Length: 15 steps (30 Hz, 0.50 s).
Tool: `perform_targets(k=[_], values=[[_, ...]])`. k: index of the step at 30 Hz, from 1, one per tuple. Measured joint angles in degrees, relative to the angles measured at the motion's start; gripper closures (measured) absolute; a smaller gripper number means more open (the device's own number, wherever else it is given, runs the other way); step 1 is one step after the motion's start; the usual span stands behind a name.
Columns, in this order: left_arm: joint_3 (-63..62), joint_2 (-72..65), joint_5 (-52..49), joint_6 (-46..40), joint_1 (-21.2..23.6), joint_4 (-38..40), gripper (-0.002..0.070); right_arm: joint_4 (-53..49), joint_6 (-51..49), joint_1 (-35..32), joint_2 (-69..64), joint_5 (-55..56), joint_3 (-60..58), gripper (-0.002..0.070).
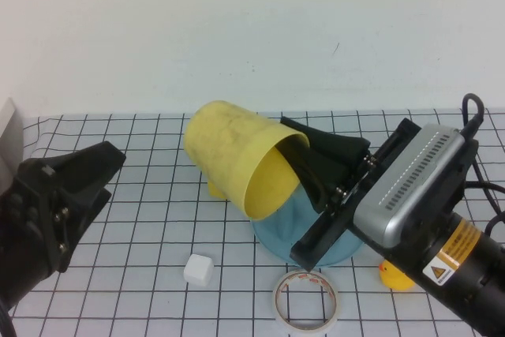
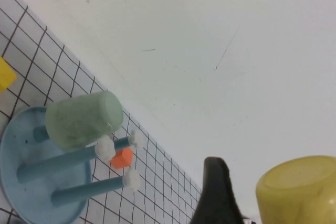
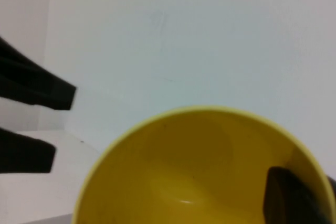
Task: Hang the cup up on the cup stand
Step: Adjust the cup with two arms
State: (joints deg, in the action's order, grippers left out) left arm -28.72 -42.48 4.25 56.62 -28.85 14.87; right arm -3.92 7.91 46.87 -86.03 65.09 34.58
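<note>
The yellow cup [image 1: 237, 155] hangs on its side above the table, mouth toward the near right. My right gripper [image 1: 304, 154] is shut on its rim, with one finger [image 3: 291, 198] inside the cup [image 3: 184, 171] and the other outside. The cup stand [image 1: 274, 234], a light-blue tray, lies under the cup, mostly hidden. In the left wrist view its tray [image 2: 21, 145] and white-knobbed pegs [image 2: 107, 148] show, one peg bearing a mint-green cup [image 2: 81, 119]. My left gripper [image 1: 106, 165] is open at the left, apart from the cup; its two fingers [image 3: 52, 90] stand spread with nothing between.
A white cube [image 1: 199, 270] and a white tape roll [image 1: 308, 299] lie near the front edge. A yellow duck [image 1: 394, 275] sits beside the right arm. A small orange block [image 2: 122, 157] lies behind the stand. A white wall stands at the back.
</note>
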Motion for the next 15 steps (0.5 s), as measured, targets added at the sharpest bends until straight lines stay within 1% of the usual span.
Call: perform_targets(k=[8,15], values=[[0.0,-1.4,-0.9,1.6,0.0,0.0,0.0224,-7.7,0.2,0.0,-0.3,0.0,0.1,0.0657],[0.0,-4.0,-1.1,4.3,0.0,0.1,0.0171,-18.1,3.4,0.0,-3.0,-0.5,0.4,0.0657]])
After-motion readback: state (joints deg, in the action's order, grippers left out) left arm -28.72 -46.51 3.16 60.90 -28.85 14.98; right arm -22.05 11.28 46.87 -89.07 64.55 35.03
